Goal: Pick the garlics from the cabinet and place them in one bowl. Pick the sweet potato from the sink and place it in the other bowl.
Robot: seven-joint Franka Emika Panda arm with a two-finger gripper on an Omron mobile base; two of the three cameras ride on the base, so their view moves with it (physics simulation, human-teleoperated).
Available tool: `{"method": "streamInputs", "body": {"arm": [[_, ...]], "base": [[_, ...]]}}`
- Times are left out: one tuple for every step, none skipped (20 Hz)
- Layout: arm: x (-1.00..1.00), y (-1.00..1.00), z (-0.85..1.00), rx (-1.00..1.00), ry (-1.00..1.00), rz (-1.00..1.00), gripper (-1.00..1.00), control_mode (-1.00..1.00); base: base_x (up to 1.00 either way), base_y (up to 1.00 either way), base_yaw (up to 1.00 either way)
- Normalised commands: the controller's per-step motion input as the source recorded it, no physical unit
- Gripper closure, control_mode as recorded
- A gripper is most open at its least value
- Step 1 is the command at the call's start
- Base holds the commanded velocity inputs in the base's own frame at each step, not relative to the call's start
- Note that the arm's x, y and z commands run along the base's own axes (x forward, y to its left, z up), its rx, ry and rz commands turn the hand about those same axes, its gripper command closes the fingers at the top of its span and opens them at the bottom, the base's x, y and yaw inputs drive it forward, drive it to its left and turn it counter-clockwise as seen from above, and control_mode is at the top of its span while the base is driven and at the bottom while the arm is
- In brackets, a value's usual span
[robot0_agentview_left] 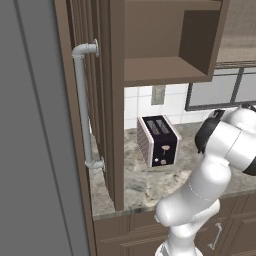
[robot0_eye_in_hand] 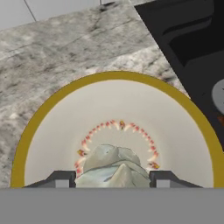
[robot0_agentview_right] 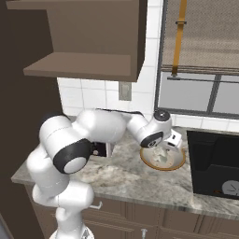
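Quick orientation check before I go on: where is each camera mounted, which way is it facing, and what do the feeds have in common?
Left base view: behind the arm to its left, facing the cabinet, toaster and counter; the white arm rises at lower right.
Right base view: behind to its right, facing counter, tan bowl and sink; the arm reaches from lower left, gripper over the bowl.
Hand view: looks down into the bowl at garlic between the fingertips.
Shared: bowl and sink in the right base and hand views; cabinet in both base views.

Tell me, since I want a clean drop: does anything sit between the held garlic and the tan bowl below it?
Only another garlic does. The garlic sits between the gripper fingers directly over the tan bowl, whose inside already holds another garlic beneath it.
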Motion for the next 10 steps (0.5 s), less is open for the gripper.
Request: {"method": "streamInputs", "body": {"arm": [[0.0, -0.11, -0.14, 0.0, 0.0, 0.0, 1.0, -1.0], [0.0, -0.11, -0.21, 0.0, 0.0, 0.0, 1.0, -1.0], [0.0, -0.11, -0.24, 0.0, 0.0, 0.0, 1.0, -1.0], [0.0, -0.05, -0.29, 0.0, -0.01, 0.0, 1.0, -1.0], [0.0, -0.02, -0.34, 0.0, 0.0, 0.0, 1.0, -1.0], [0.0, 0.0, -0.38, 0.0, -0.01, 0.0, 1.0, -1.0], [0.0, 0.0, -0.34, 0.0, 0.0, 0.0, 1.0, -1.0], [0.0, 0.0, -0.28, 0.0, 0.0, 0.0, 1.0, -1.0], [0.0, 0.0, -0.24, 0.0, 0.0, 0.01, 1.0, -1.0], [0.0, 0.0, -0.17, 0.0, 0.0, 0.01, 1.0, -1.0]], "base": [[0.0, 0.0, 0.0], [0.0, 0.0, 0.0], [0.0, 0.0, 0.0], [0.0, 0.0, 0.0], [0.0, 0.0, 0.0], [0.0, 0.0, 0.0], [0.0, 0.0, 0.0], [0.0, 0.0, 0.0], [0.0, 0.0, 0.0], [0.0, 0.0, 0.0]]}}
